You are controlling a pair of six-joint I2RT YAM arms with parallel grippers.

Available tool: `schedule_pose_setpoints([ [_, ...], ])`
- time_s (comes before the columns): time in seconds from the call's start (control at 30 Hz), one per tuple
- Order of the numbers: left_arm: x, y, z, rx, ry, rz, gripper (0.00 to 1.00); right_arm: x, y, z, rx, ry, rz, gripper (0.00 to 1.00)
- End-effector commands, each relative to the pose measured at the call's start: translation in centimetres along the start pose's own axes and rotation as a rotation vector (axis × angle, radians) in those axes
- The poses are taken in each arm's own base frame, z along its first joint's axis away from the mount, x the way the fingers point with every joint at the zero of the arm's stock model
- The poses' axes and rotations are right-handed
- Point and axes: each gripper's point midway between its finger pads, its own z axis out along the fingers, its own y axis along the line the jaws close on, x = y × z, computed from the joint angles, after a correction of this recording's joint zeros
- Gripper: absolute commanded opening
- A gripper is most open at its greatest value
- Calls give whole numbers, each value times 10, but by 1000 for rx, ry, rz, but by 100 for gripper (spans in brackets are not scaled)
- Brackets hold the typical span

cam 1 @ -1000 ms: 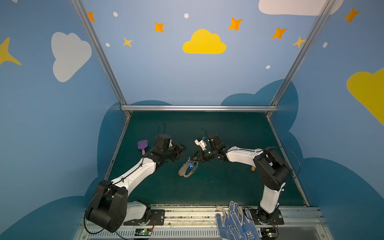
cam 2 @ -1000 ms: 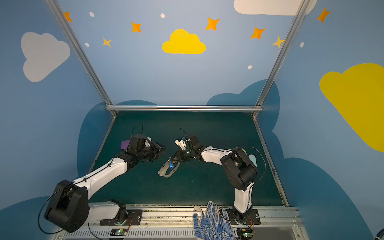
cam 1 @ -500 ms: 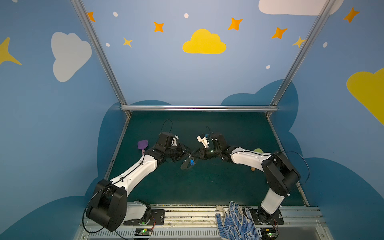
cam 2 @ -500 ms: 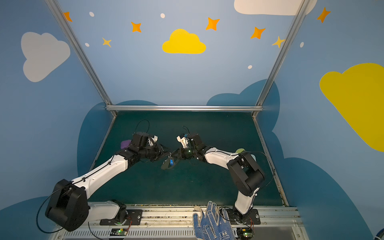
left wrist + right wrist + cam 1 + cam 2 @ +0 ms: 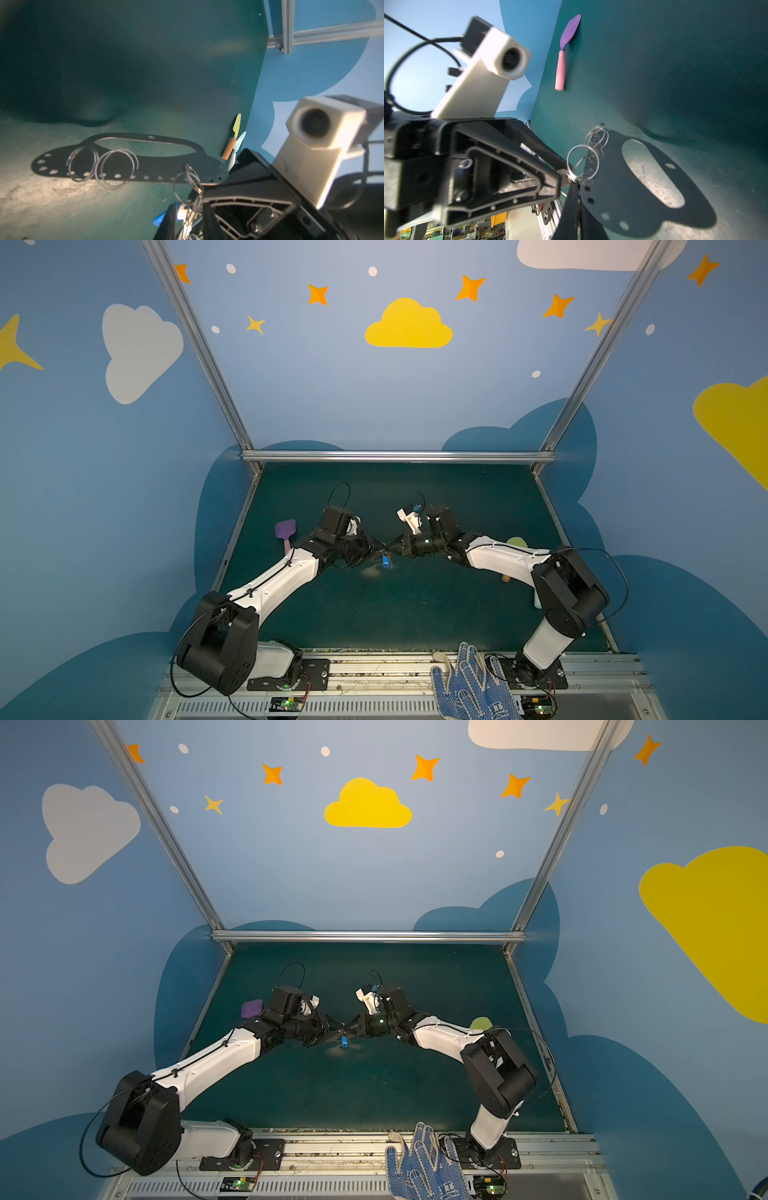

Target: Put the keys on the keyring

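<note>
Left hand [image 5: 378, 551] and right hand [image 5: 395, 549] tip to tip above counter [image 5: 415, 614], keyring [image 5: 158, 164] between.
Purple spatula [image 5: 285, 528] beside left arm, yellow spatula [image 5: 237, 124] behind right arm, both well clear. Right hand clamped on flat dark keyring's holed edge, thin wire split rings [image 5: 117, 168] alongside; blue plastic keys [image 5: 386, 560] dangling just under the tips. Left hand grip: cannot tell.

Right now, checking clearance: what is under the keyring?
Through the slot and holes of the keyring, only mat shows; its solid part hides the rest. The keys hang by one end.
</note>
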Motion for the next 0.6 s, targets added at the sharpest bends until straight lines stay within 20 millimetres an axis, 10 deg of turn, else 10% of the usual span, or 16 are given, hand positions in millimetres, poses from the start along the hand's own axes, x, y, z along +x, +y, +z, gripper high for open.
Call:
schedule_pose_setpoints([
  [0.0, -5, -12, -2, 24, -20, 32, 19, -7, 13, -7, -29, -34, -43, 0],
  [0.57, -12, -19, -11, 25, -68, 61, 4, -4, 15, -6, -38, -28, -44, 0],
])
